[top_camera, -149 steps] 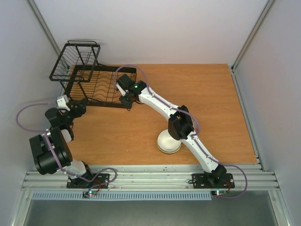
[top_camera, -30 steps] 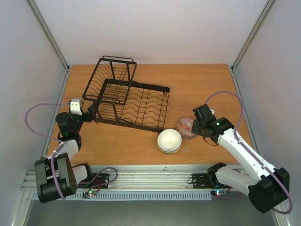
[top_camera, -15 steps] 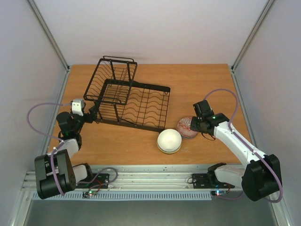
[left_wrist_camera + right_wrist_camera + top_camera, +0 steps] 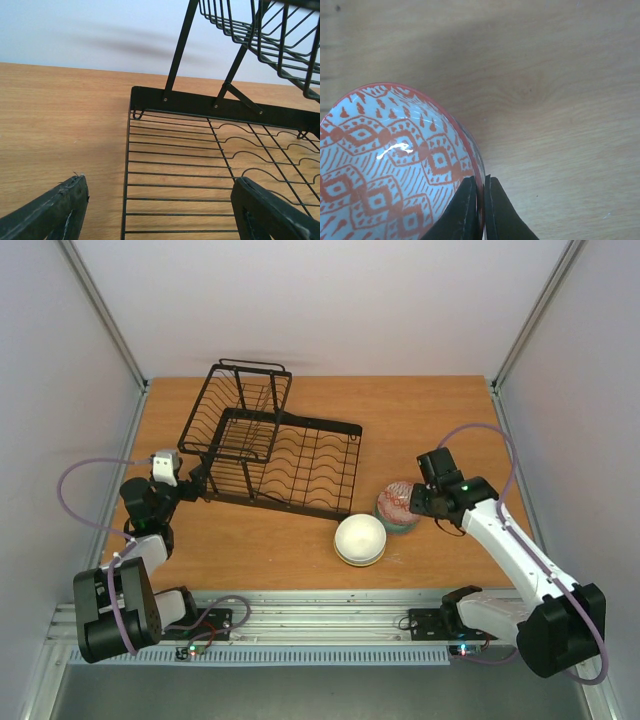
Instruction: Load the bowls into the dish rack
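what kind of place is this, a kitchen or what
Most likely a robot lab test cell, not a kitchen: bare white panels enclose a wooden table, two robot arms are bolted to a metal rail, and the dish rack and red-and-white bowl look like props.

Wood, wire and glaze
We see a matt wooden counter (image 4: 440, 420) with fine grain, a rack (image 4: 200, 104) of thin black metal wire with a dull sheen, a red patterned bowl (image 4: 385, 190) in glossy glaze catching light, and a smooth cream bowl (image 4: 359, 537).
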Controlling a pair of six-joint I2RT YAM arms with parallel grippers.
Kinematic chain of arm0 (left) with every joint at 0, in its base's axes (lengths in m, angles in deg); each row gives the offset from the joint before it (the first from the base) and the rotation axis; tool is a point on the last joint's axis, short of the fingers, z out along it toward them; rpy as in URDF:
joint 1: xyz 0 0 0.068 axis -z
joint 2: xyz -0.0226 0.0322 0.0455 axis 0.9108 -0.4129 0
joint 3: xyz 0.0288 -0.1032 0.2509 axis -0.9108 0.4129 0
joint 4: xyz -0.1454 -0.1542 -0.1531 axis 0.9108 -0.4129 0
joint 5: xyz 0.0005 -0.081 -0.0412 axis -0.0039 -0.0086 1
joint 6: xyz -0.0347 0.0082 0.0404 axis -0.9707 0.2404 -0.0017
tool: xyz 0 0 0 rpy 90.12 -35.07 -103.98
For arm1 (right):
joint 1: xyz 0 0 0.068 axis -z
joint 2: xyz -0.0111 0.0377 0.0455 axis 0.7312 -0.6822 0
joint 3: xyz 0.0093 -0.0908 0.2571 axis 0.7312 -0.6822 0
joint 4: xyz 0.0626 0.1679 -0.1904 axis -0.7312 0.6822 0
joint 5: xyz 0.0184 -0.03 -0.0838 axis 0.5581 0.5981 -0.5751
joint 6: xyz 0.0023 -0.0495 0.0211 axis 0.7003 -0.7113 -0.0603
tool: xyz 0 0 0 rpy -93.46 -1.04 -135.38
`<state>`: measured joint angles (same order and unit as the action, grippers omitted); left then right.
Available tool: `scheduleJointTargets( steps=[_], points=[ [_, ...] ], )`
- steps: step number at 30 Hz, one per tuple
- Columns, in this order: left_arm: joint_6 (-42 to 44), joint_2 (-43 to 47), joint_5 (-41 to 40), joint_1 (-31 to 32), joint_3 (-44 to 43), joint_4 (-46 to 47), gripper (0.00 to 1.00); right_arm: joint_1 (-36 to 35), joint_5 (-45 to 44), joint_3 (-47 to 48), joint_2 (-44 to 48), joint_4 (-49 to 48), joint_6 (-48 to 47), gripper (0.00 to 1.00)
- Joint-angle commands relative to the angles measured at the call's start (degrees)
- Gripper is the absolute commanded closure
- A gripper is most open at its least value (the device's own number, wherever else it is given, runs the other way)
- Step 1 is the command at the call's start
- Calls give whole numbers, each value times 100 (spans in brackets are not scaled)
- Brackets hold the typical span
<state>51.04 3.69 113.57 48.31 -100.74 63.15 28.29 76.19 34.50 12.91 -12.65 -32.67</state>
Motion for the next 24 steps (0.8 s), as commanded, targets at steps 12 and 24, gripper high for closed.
scheduleJointTargets(
  steps=[12,24],
  points=[
    [88,-69,166,42,-97,308,20,-64,-914,2545,-1024,244,-1183,99],
    [81,-63,282,45,-62,365,20,-1799,-2642,2713,-2214,-3517,-5227,99]
  ],
)
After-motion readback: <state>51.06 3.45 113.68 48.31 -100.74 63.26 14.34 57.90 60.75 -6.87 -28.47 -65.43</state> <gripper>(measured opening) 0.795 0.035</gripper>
